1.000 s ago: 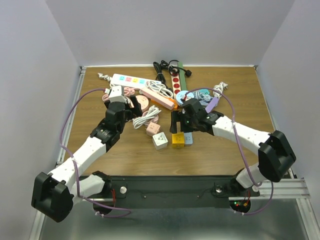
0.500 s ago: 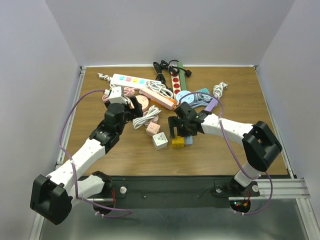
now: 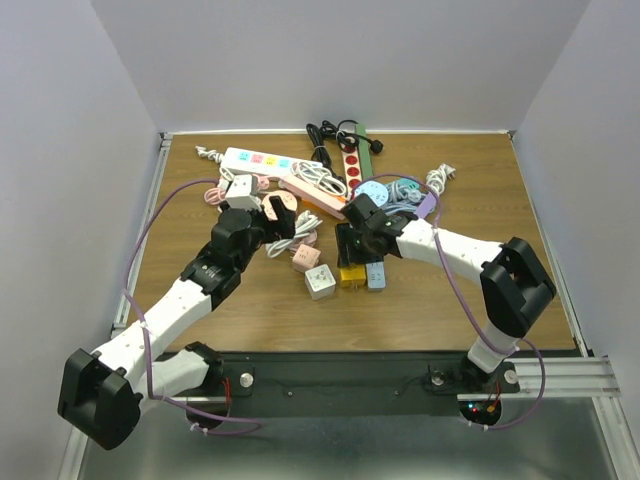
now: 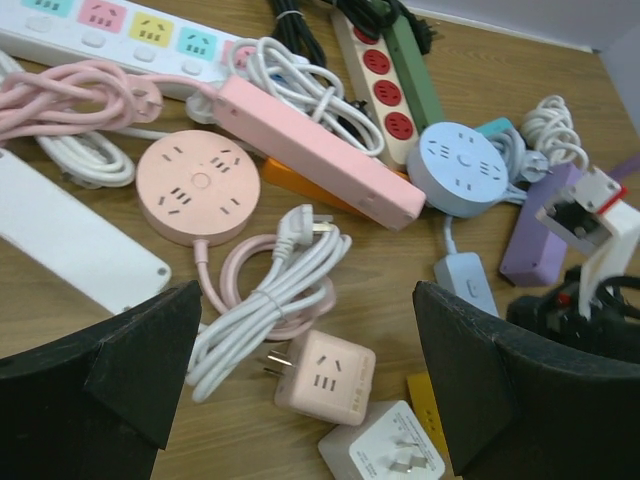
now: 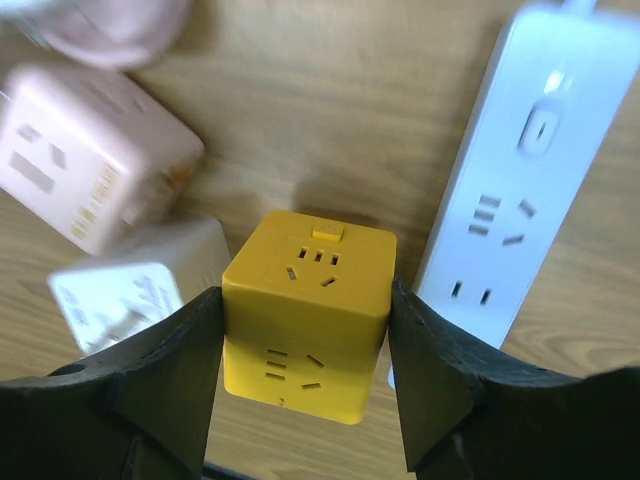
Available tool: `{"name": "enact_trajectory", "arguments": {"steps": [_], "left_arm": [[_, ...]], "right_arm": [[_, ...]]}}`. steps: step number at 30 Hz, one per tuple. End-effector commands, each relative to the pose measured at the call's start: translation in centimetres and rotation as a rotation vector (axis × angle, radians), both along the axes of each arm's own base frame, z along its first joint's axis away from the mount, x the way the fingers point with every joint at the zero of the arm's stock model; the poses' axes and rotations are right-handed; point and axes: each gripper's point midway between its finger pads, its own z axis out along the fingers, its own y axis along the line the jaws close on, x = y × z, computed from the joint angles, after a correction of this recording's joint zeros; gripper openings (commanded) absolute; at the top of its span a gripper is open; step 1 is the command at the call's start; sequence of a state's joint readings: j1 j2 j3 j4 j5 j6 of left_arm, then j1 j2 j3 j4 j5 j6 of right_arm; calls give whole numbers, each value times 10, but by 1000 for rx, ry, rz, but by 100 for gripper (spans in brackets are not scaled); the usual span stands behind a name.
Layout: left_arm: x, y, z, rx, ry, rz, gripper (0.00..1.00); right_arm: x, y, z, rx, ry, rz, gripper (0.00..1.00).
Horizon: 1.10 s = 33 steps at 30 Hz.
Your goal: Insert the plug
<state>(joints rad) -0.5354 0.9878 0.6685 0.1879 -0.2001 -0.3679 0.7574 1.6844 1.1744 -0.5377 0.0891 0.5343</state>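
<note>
Lowering slightly since a second ago, my right jaws are now clenching the yellow cube socket (image 5: 308, 300) mid-counter, steadying it, I judge; left jaws are hanging released over the white plug (image 4: 303, 224), nearer the left edge.

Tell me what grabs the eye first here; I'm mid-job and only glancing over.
The right gripper is clamped on a yellow cube socket, beside a pale power strip, near the middle of the table. Behind it, a long pink power strip stands out in a jumble of strips and coiled cables. The left gripper hangs open over a round pink socket.
</note>
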Motion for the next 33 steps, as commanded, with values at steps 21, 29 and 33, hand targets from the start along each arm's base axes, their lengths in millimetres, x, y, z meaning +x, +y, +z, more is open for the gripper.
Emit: {"name": "enact_trajectory", "arguments": {"steps": [21, 29, 33], "left_arm": [[-43, -89, 50, -215, -163, -529, 99], [-33, -91, 47, -232, -150, -496, 99], [-30, -91, 53, -244, -163, -484, 99]], "right_arm": [[100, 52, 212, 411, -492, -26, 0], [78, 47, 243, 532, -513, 37, 0], [65, 50, 245, 573, -486, 73, 0]]}}
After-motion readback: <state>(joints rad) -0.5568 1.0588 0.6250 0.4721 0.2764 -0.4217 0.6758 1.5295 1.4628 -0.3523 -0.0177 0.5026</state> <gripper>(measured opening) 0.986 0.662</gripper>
